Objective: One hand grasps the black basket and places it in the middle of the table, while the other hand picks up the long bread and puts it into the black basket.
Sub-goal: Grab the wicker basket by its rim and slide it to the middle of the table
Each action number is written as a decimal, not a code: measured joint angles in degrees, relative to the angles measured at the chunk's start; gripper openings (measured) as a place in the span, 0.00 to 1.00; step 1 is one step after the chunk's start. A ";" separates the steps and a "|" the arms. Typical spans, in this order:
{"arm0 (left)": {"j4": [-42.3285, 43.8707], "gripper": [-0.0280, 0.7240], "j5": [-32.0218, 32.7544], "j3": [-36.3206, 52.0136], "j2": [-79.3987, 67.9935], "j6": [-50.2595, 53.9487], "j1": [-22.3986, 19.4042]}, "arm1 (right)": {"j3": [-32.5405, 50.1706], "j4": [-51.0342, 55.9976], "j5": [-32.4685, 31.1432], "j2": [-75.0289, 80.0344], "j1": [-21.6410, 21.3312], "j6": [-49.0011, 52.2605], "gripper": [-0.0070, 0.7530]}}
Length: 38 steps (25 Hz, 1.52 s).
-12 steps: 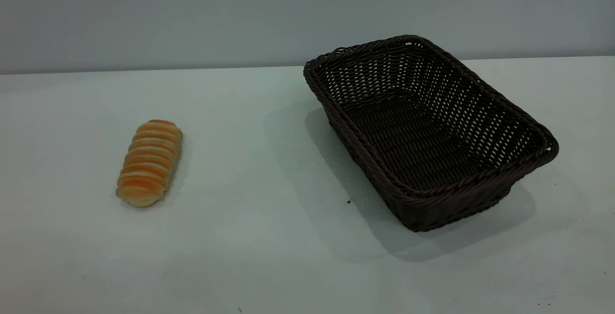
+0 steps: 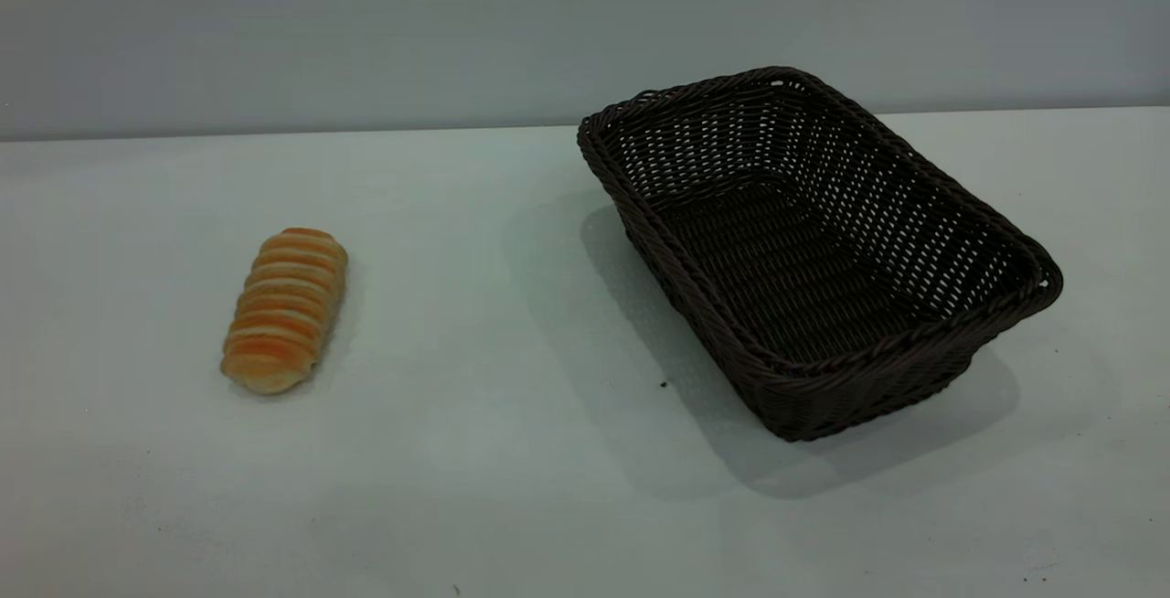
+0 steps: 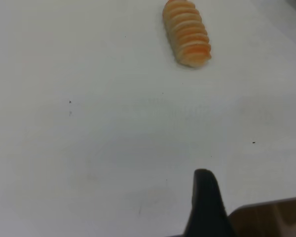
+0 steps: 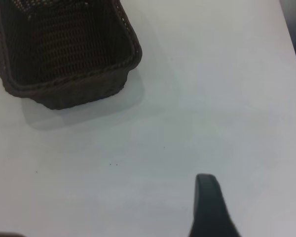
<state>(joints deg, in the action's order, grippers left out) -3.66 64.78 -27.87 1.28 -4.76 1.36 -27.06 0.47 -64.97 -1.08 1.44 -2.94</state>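
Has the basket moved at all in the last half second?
No. The basket sits in the same spot, its near corner just as close to the dark speck on the table.

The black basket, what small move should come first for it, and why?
Probably bring the right gripper toward the black basket's near rim. The basket sits empty at the table's right side, not yet in the middle, with nothing touching it. The long bread lies apart at the left, and the left gripper is short of it.
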 joint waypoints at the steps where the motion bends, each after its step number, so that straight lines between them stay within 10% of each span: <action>1: 0.00 0.74 0.00 0.00 0.00 0.00 0.00 | 0.00 0.00 0.00 0.00 0.00 0.00 0.64; 30: -0.05 0.74 -0.14 -0.06 0.00 0.00 0.00 | 0.00 0.22 0.00 0.00 0.00 -0.20 0.64; 38: -5.16 0.74 -14.96 -1.10 -4.42 0.00 0.00 | -1.28 6.32 10.87 4.90 0.00 -4.98 0.64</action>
<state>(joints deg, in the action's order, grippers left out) -8.82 49.82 -28.97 -3.14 -4.76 1.36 -28.34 6.79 -54.10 3.82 1.44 -7.92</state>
